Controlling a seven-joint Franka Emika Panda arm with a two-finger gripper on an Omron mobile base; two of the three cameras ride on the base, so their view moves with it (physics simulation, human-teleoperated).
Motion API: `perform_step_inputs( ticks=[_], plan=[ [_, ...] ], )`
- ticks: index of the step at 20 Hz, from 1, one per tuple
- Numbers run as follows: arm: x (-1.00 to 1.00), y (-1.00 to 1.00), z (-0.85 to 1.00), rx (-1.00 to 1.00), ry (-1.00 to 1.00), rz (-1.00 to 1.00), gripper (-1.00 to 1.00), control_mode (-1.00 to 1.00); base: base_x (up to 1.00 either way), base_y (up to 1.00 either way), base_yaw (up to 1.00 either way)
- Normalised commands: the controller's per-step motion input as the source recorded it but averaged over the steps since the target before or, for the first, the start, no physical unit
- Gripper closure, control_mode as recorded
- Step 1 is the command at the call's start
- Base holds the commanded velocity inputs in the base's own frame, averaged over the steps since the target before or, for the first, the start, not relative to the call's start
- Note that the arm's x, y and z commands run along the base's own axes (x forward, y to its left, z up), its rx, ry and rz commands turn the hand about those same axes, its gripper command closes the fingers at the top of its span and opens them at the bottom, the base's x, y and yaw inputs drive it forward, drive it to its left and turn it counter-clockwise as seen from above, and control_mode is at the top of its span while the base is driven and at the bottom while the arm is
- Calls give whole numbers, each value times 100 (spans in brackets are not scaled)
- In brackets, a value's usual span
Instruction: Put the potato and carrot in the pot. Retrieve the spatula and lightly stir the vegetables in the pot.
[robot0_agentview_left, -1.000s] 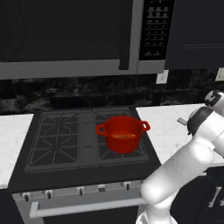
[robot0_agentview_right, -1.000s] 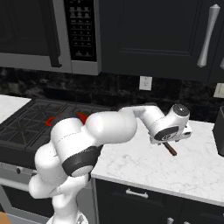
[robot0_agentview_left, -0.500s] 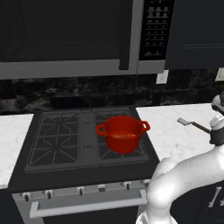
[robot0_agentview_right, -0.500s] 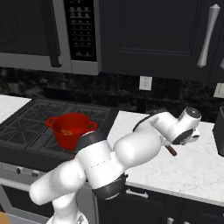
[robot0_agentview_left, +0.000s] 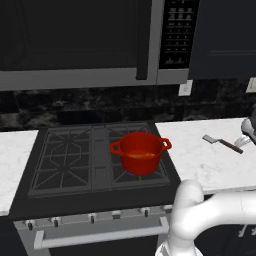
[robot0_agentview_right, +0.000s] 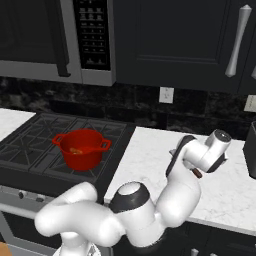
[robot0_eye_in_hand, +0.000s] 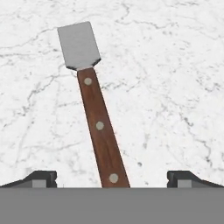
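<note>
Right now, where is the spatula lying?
The spatula lies flat on the white marble counter, to the right of the stove and the red pot, directly under the open gripper.

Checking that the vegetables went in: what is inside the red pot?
Inside the pot an orange patch shows, seemingly the carrot. The near wall hides the rest of the bottom, so the potato cannot be confirmed.

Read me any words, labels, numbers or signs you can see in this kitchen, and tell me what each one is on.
Nothing can be read.
Microwave keypad: rows of button markings, too small and blurred to read.
Pot, spatula, stove, counter: no text.
</note>
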Motion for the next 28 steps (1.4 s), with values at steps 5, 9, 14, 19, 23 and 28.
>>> perform_step_inputs(
  ticks=[5, 9, 14, 19, 23, 28],
  plan=[
    [13, 0, -29, 0, 0, 0, -100, -100, 0, 0, 0],
    [7, -19, -25, 2, 0, 2, -100, -100, 0, 0, 0],
    [12, -3, -28, 0, -3, 6, -100, -100, 0, 0, 0],
    [18, -11, -25, 0, -2, 8, -100, -100, 0, 0, 0],
    [14, -9, -34, 0, 0, 8, -100, -100, 0, 0, 0],
    [-2, 15, -64, -1, -1, 7, 100, -100, 0, 0, 0]
  ],
)
